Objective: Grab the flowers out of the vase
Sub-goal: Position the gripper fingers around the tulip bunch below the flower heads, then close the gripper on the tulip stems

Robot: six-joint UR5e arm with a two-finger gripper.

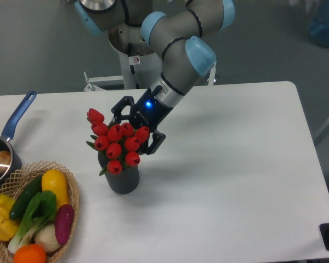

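A bunch of red tulip flowers with green leaves stands in a small dark grey ribbed vase on the white table, left of centre. My gripper comes in from the upper right, tilted down toward the bunch. It is open, with one black finger behind the upper buds and the other at the right side of the bunch. The buds hide the lower fingertips, so I cannot tell whether they touch the stems.
A wicker basket of coloured vegetables sits at the front left corner. A blue-handled steel saucepan stands at the left edge. The arm's base pedestal rises behind the table.
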